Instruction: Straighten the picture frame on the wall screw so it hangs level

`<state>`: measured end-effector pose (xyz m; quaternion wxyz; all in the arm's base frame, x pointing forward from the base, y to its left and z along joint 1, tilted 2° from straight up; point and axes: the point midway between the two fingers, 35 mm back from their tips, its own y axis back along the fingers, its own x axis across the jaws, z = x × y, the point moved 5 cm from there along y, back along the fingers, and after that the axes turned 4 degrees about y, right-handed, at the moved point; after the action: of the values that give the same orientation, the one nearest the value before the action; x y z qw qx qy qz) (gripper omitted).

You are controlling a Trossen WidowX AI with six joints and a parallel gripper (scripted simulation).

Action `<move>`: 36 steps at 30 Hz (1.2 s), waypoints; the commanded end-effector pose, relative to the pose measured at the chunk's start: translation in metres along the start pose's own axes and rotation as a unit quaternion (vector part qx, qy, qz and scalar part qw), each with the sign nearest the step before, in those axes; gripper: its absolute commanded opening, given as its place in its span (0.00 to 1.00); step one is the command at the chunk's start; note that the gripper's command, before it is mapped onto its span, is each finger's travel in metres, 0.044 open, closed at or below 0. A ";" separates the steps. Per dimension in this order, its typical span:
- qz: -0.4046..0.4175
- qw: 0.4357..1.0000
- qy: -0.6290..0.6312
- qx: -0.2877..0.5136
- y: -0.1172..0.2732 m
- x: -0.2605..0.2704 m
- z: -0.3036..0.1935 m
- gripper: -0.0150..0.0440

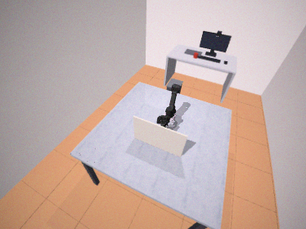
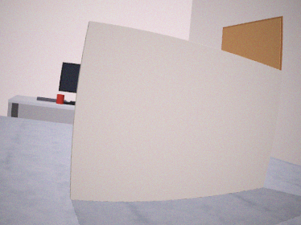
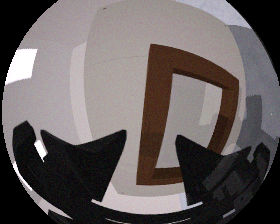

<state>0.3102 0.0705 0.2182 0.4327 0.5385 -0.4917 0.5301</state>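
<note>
Hovering short of the wall panel, jaws spread partway and pinching nothing, the two dark fingertips pointing up from the bottom of the wrist view. Straight ahead and just beyond the tips, the brown picture frame (image 3: 159, 106), apart from both fingers: no contact visible. Lower rail sitting in the gap between the tips; nearer upright rail rising close above the left tip, far rail above the right tip. Long axis running up and away from the jaws, plainly tilted in the wrist view, though how much of that comes from the lens cannot be told. Screw and notched strip hidden behind the frame. Likely next: closing in on the lower rail before any lift. Behind the frame, the pale wall panel (image 1: 159, 136) standing upright on the counter (image 1: 204, 163), blocking the exterior view of arm and frame alike. Farther off, a desk (image 1: 200, 63) with a monitor (image 1: 215, 42).
</note>
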 end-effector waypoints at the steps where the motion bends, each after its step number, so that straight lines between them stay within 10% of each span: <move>1: 0.002 1.000 0.000 0.001 -0.001 0.002 0.000 0.69; 6: 0.002 1.000 0.000 0.001 -0.001 0.002 0.000 0.69; 12: 0.002 1.000 0.000 0.001 -0.001 0.002 0.000 0.43; 22: 0.002 1.000 0.000 0.001 -0.001 0.002 0.000 0.25; 36: 0.002 1.000 0.000 0.001 0.000 0.003 0.000 0.25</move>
<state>0.3103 0.0703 0.2195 0.4319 0.5385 -0.4917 0.5307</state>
